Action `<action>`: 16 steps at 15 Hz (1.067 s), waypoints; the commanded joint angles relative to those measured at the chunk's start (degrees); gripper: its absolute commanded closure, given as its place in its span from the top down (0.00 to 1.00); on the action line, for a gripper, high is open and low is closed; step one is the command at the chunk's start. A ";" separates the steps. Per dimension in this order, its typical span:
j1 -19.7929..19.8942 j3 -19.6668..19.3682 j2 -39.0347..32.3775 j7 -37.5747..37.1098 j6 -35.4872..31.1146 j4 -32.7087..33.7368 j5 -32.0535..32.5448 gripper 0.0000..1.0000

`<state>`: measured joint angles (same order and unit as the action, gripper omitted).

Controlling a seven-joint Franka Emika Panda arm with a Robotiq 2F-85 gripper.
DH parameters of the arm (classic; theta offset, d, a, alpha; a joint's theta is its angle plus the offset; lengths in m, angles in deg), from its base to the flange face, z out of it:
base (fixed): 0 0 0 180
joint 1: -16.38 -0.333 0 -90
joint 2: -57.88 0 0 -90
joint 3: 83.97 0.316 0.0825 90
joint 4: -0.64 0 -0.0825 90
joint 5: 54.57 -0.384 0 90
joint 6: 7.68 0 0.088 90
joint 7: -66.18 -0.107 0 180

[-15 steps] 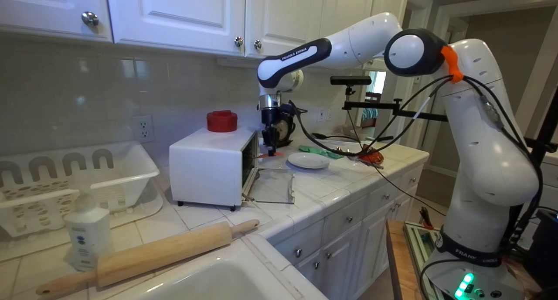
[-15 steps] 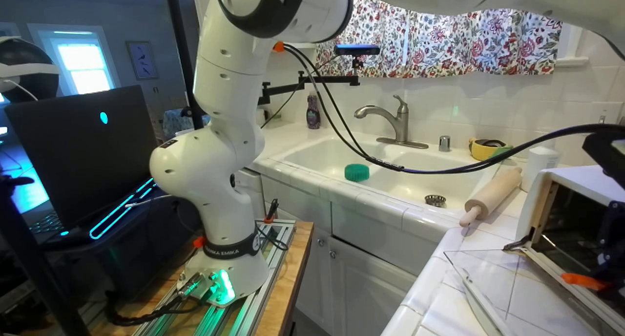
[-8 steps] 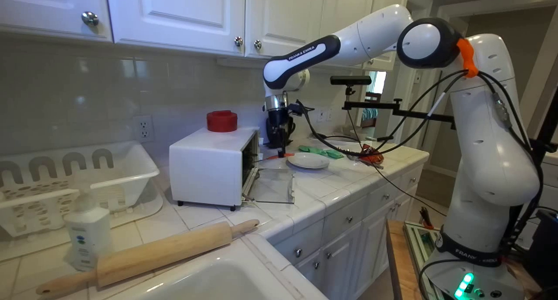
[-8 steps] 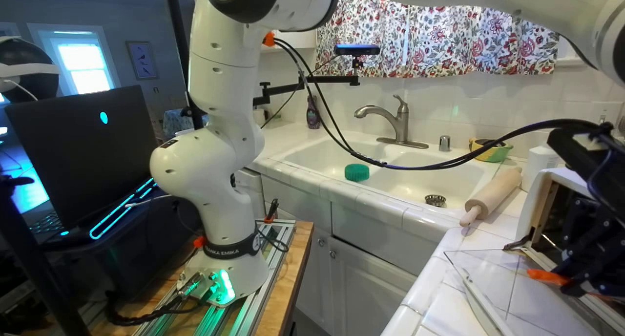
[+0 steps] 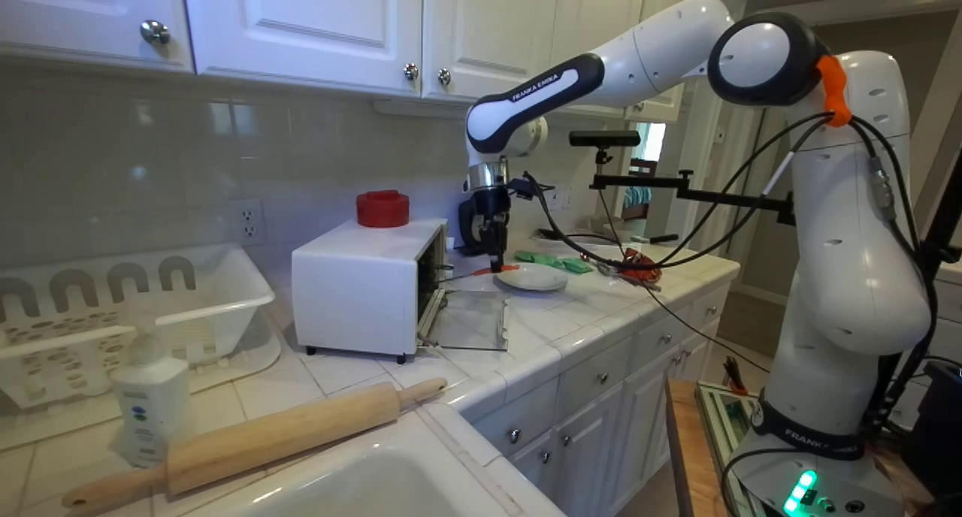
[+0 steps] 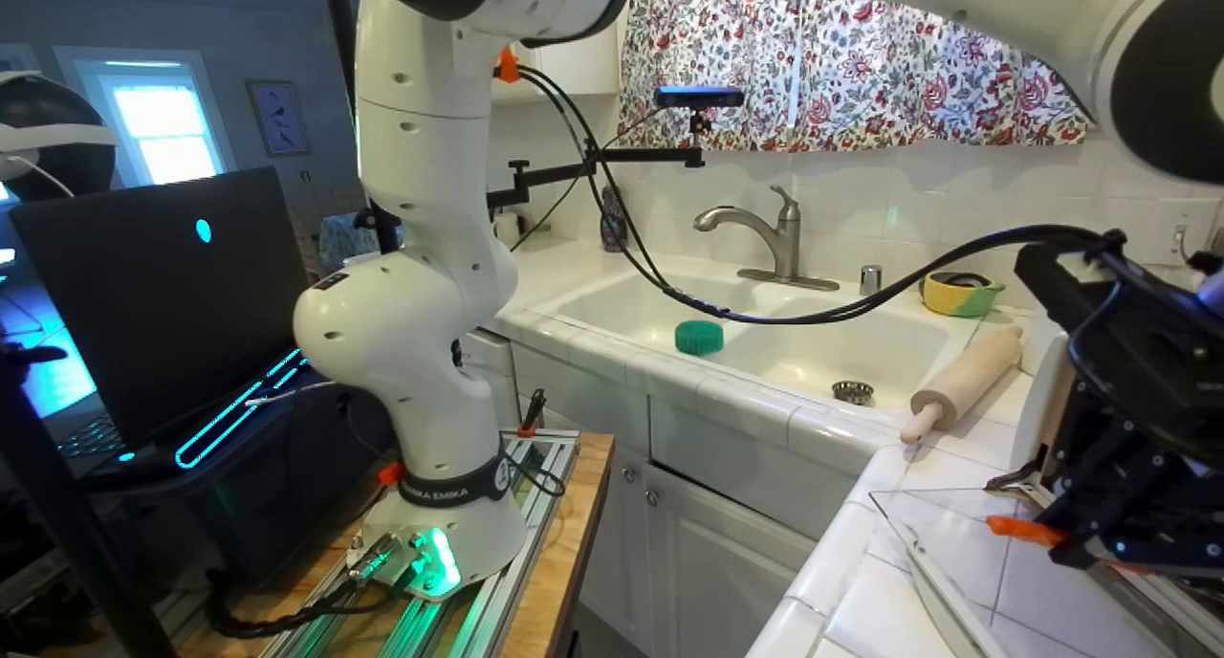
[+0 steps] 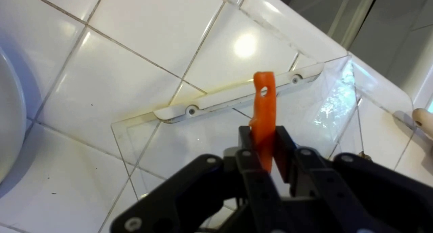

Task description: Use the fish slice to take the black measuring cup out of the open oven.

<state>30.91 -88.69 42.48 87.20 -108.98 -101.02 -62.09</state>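
Observation:
My gripper (image 5: pixel 497 264) is shut on the orange handle of the fish slice (image 5: pixel 485 271), just outside the white oven (image 5: pixel 353 299). In the wrist view the handle (image 7: pixel 264 107) sits between the fingertips (image 7: pixel 262 138). The handle (image 6: pixel 1025 530) also shows beside the gripper in an exterior view. The slice's thin dark shaft points into the oven's opening; its blade is hidden. A small dark shape (image 5: pixel 445 267) shows at the opening, above the shaft; I cannot tell whether it is the black measuring cup. The oven's glass door (image 7: pixel 203 141) is open, folded out low over the counter.
A white plate (image 5: pixel 532 277) lies close beside the gripper. A round black upright thing (image 5: pixel 470 228) stands behind it. A red container (image 5: pixel 382 209) sits on the oven. A green cloth (image 5: pixel 552 261) lies behind the plate. A rolling pin (image 5: pixel 285 434) lies by the sink.
My gripper has moved away from the oven's opening towards the plate, with the slice in it. More of the shaft shows, and the small dark shape has appeared at the opening.

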 commanded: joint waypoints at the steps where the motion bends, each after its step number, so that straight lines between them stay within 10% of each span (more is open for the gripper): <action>1: -0.88 -0.68 5.47 1.52 -2.10 -6.86 0.11 0.05; 16: 0.03 -7.50 20.33 2.63 -7.25 -24.47 -1.79 0.05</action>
<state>30.77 -94.50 58.42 88.59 -114.82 -120.92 -62.39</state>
